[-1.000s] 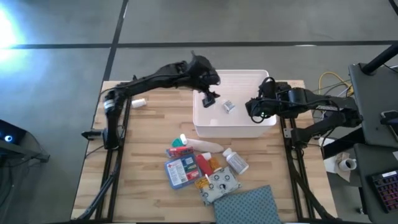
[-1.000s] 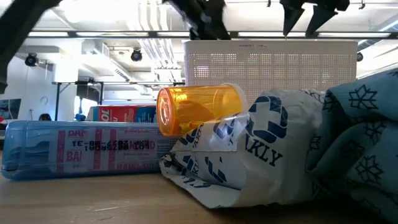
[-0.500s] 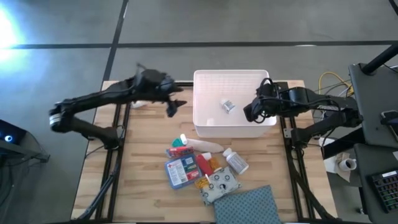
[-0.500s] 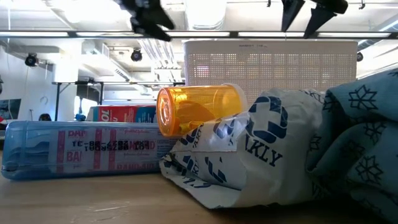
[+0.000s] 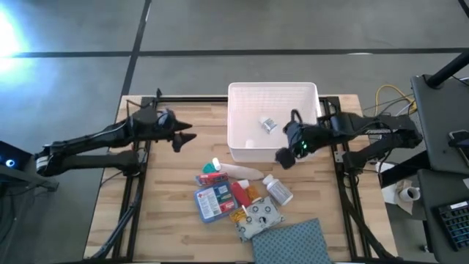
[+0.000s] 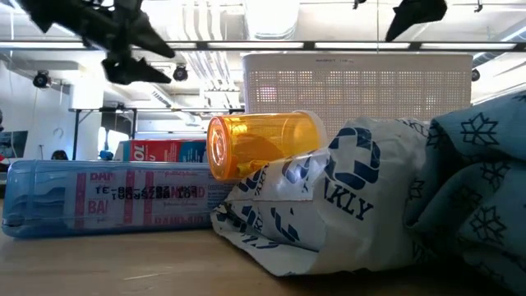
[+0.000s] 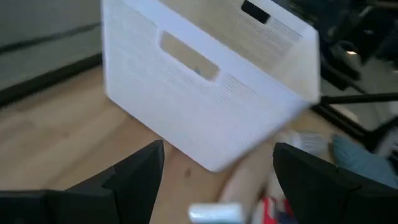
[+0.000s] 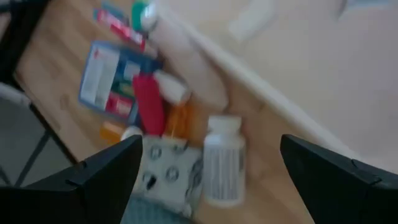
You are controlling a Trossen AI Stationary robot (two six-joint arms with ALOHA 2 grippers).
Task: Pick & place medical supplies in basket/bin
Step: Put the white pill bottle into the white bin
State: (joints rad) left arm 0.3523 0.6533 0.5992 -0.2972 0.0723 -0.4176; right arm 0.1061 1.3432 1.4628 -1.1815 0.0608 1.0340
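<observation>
The white bin (image 5: 272,121) stands at the table's far middle with one small silvery item (image 5: 269,125) inside. Near of it lie the supplies: green-capped tube (image 5: 234,171), blue-and-red packet (image 5: 211,202), red pack (image 5: 240,192), white pill bottle (image 5: 278,189) and patterned pouch (image 5: 261,216). My left gripper (image 5: 185,139) hangs open and empty left of the bin (image 7: 205,81). My right gripper (image 5: 282,158) is open and empty over the bin's near right corner, above the pill bottle (image 8: 221,162). In the low view an orange bottle (image 6: 263,146) rests on the pouch (image 6: 329,205).
A blue-grey dotted cloth (image 5: 297,242) lies at the near edge beside the pouch. Bare wood stretches across the table's left half and to the right of the pile. Black frame rails run along both table sides.
My left gripper has swung from above the bin toward the table's left and somewhat nearer, now clear of the bin. My right gripper has moved from the bin's right rim toward the near edge, over the supplies. The item in the bin has stayed put.
</observation>
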